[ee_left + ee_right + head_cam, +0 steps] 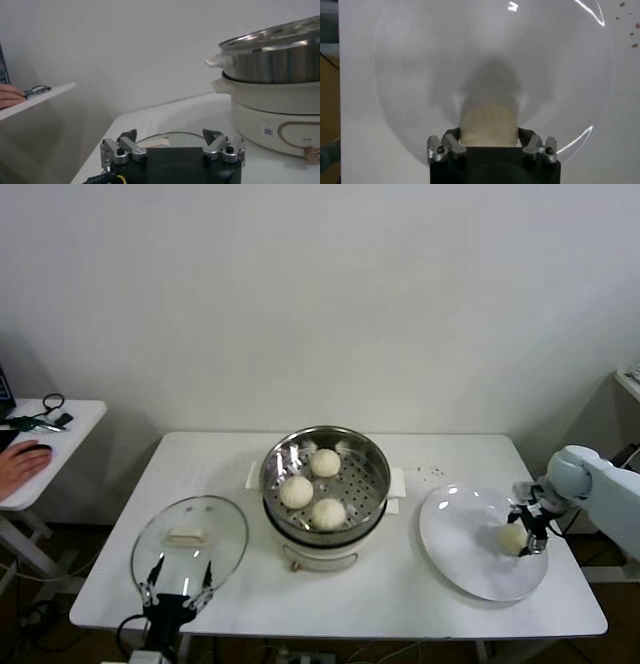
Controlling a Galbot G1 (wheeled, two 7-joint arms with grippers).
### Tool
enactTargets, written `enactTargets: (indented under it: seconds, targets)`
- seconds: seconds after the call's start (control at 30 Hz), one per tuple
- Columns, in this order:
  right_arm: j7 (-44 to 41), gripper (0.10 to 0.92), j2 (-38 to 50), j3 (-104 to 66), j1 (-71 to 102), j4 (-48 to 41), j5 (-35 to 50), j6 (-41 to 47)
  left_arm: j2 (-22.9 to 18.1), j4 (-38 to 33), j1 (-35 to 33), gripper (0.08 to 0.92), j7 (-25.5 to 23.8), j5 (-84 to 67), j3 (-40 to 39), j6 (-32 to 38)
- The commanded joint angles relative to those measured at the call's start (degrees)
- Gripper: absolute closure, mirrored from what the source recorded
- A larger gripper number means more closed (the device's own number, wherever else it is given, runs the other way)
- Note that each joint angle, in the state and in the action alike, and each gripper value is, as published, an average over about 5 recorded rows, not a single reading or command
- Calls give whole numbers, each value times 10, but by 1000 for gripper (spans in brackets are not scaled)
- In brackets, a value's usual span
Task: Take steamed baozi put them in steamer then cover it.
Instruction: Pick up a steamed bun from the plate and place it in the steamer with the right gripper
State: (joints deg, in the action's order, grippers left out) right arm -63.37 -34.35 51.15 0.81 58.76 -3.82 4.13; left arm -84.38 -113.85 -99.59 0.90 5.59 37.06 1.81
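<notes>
On the white counter (400, 584) the steamer (325, 484) stands at the middle with three baozi inside. The cover (190, 539) lies near the front-left corner, the left gripper (178, 582) spread wide above its front rim. On the plate (470, 544) near the right edge, the right gripper (527, 529) straddles the fourth baozi (513, 536); whether it is clamped, I cannot tell.

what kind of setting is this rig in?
Probably a lab or office test area staged as a kitchen task: plain white table against a bare wall, electric steamer with baozi, and a side desk with someone's hand.
</notes>
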Motion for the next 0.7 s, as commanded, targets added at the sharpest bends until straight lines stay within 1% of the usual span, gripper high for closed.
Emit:
enactTargets:
  seconds: [0.03, 0.2, 0.43, 0.53, 0.7]
  targets:
    - [5, 283, -1, 79, -106, 19, 91, 17, 1, -3, -2, 177, 0, 0, -1, 1]
    - [10, 293, -31, 200, -252, 32, 177, 37, 2, -6, -5, 177, -2, -1, -3, 2]
    - [24, 296, -127, 344, -436, 43, 327, 66, 4, -12, -9, 177, -3, -4, -11, 3]
    - [33, 296, -167, 381, -481, 55, 383, 81, 3, -17, -11, 177, -3, -8, -15, 0]
    - [50, 296, -217, 393, -507, 85, 438, 107, 6, -18, -16, 177, -10, -11, -18, -3]
